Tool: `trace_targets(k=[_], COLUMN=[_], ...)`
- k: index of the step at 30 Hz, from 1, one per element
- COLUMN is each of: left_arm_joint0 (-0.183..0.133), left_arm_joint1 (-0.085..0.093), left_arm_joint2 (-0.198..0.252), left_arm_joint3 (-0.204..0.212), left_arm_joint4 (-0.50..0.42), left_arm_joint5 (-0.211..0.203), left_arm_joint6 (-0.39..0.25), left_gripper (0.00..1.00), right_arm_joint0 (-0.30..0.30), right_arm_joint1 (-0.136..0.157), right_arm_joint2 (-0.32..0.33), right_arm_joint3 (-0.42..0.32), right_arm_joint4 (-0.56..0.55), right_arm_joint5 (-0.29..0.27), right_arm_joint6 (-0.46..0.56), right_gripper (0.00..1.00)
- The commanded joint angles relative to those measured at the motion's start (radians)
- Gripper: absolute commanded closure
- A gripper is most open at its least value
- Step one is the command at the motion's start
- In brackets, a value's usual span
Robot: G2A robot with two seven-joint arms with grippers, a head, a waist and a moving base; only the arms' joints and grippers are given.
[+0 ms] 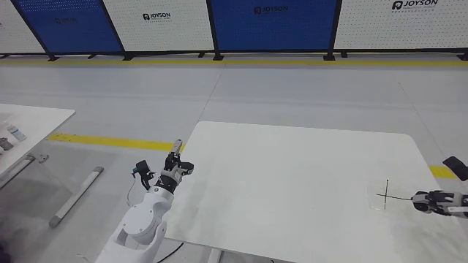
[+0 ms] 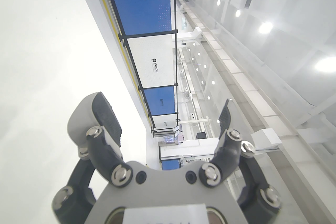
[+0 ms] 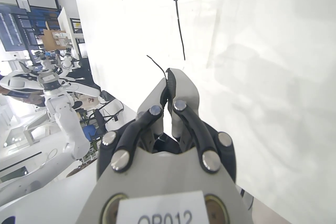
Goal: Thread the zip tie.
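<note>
Table (image 1: 292, 161): white.
R gripper (image 3: 168, 77): right edge, clamped on zip tie (image 3: 157, 64).
2nd tie (image 3: 180, 28): flat, near it.
L gripper (image 2: 164, 100): left edge, jaws apart.

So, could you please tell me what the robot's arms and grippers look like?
The left arm is glossy white with rounded joints. Both the left gripper and right gripper have grey metal bodies, black links with round silver pins, grey fingers with black ribbed pads, and a white label at the base.
</note>
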Motion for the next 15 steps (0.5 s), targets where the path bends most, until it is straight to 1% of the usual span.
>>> trace_targets(k=[1, 11, 13, 15], left_arm_joint0=[0.000, 0.000, 0.000, 0.000], left_arm_joint1=[0.000, 0.000, 0.000, 0.000], left_arm_joint2=[0.000, 0.000, 0.000, 0.000], left_arm_joint3=[0.000, 0.000, 0.000, 0.000], left_arm_joint4=[0.000, 0.000, 0.000, 0.000], left_arm_joint5=[0.000, 0.000, 0.000, 0.000], left_arm_joint6=[0.000, 0.000, 0.000, 0.000], left_gripper=[0.00, 0.00, 0.00, 0.00], right_arm_joint0=[0.000, 0.000, -0.014, -0.023], right_arm_joint1=[0.000, 0.000, -0.003, -0.003], right_arm_joint2=[0.000, 0.000, -0.007, 0.002], right_arm_joint3=[0.000, 0.000, -0.017, -0.018], right_arm_joint4=[0.000, 0.000, 0.014, 0.049], right_arm_joint5=[0.000, 0.000, -0.018, -0.053], right_arm_joint6=[0.000, 0.000, -0.022, -0.032], right_gripper=[1.00, 1.00, 1.00, 1.00])
